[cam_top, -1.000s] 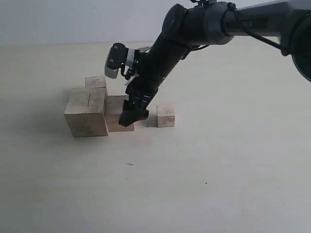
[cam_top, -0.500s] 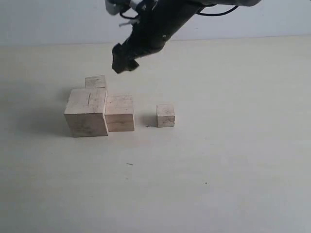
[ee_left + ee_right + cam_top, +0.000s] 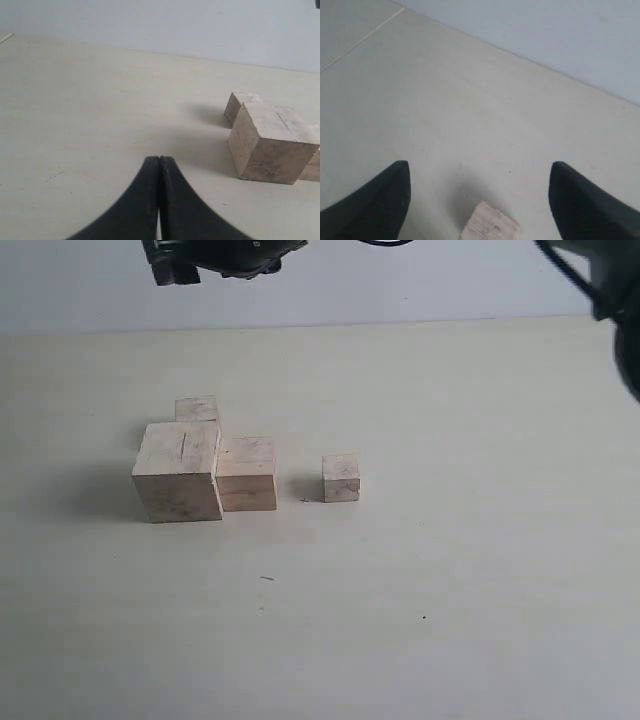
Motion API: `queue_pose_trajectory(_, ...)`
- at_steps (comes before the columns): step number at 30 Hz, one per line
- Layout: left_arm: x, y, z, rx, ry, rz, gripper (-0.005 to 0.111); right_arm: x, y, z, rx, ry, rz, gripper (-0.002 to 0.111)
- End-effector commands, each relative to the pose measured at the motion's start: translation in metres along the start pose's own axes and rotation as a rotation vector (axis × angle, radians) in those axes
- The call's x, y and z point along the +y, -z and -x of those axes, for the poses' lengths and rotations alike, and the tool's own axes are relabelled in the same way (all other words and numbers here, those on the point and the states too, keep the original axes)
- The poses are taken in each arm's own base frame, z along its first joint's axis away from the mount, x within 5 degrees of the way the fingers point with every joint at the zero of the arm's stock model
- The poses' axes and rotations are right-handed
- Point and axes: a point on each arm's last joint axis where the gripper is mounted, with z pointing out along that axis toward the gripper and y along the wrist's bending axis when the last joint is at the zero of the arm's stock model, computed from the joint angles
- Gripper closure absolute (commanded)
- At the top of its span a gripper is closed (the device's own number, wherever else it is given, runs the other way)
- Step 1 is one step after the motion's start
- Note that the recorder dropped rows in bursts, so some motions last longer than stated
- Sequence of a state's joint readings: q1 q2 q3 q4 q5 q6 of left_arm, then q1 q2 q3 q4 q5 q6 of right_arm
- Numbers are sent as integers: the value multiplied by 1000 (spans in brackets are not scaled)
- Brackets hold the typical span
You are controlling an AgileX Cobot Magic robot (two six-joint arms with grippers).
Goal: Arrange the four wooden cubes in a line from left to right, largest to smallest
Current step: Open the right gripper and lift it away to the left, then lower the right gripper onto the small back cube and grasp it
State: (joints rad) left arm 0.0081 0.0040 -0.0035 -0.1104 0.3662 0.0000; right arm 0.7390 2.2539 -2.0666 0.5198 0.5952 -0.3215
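Four pale wooden cubes rest on the table. The largest cube (image 3: pixel 178 472) (image 3: pixel 272 142) touches the second cube (image 3: pixel 246 472) on its right. A smaller third cube (image 3: pixel 196 409) (image 3: pixel 240 107) sits just behind the largest. The smallest cube (image 3: pixel 340 478) stands apart to the right. My right gripper (image 3: pixel 172 270) (image 3: pixel 479 164) hangs high above the back left, open and empty, with one cube's top (image 3: pixel 490 227) far below it. My left gripper (image 3: pixel 159 159) is shut on nothing, high over the table to the left of the cubes, and is out of the exterior view.
The pale tabletop (image 3: pixel 420 580) stretches wide in front and to the right of the cubes. A light wall (image 3: pixel 450 280) runs along the back edge. The right arm's dark body (image 3: pixel 615 300) shows at the upper right corner.
The right arm has risen from beside the second cube and swung up and left, nearly out of the exterior view. The cubes have not moved.
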Motion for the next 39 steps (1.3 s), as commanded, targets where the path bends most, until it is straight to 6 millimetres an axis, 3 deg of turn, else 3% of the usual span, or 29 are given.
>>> queue_pose_trajectory(1,0,0,0,-6,-5,-5,107,7,-26,-7,58,17,1,36)
queue_pose_trajectory(7,0,0,0,-6,-5,-5,107,-3,-53,-23,134,-40,-144,36)
queue_pose_trajectory(14,0,0,0,-6,-5,-5,107,-5,-74,-39,162,-138,-143,36)
queue_pose_trajectory(25,0,0,0,-6,-3,-6,107,12,-86,-50,182,-155,-130,36)
queue_pose_trajectory(39,0,0,0,-6,-3,-6,107,-2,-109,-79,249,-207,-190,36)
